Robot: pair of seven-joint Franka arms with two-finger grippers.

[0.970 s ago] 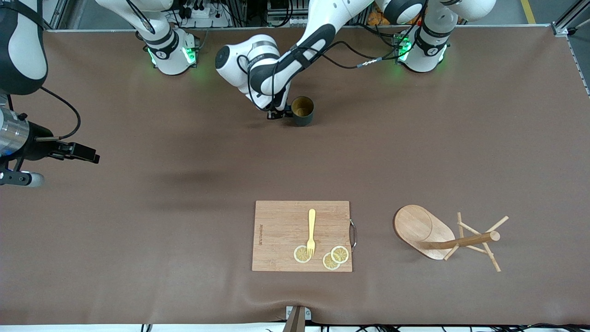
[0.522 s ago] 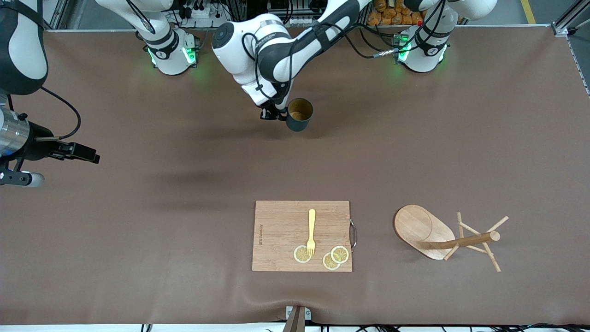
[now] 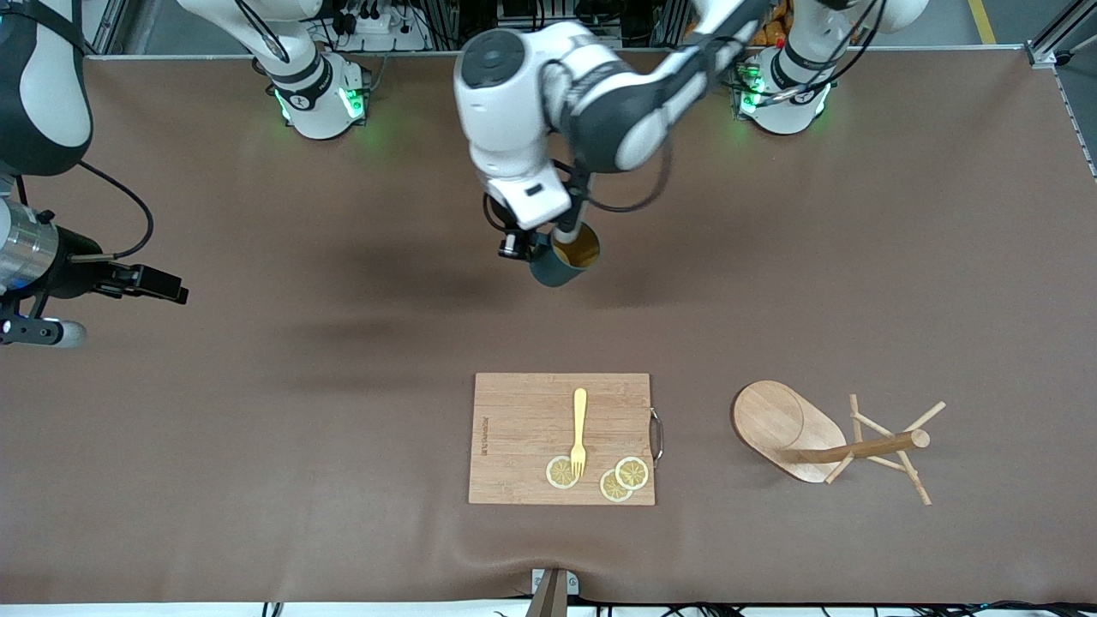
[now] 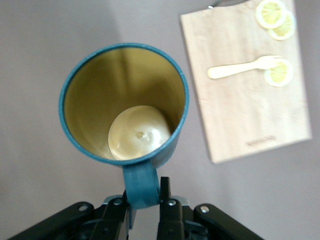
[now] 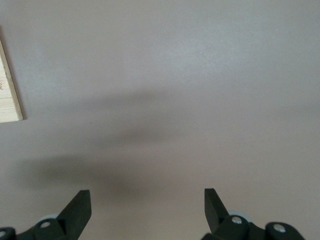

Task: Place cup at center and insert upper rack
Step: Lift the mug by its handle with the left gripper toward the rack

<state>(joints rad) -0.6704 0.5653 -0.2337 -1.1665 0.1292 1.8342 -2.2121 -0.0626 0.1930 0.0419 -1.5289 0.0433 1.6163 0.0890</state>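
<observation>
the cup hangs in the air over the middle of the table, its handle pinched in the closed left gripper. the rack stands upright near the front edge at the left arm's end, beside the board carrying a fork and lemon slices. the right gripper waits, fingers wide apart and empty, over bare table at the right arm's end.

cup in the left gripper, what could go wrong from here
The left gripper holds the cup only by its loop handle, in the air and tilted, so it could swing or slip. Set down tilted, it may tip. The upper rack stands upright near the cutting board, so inserting it needs no righting first.
</observation>
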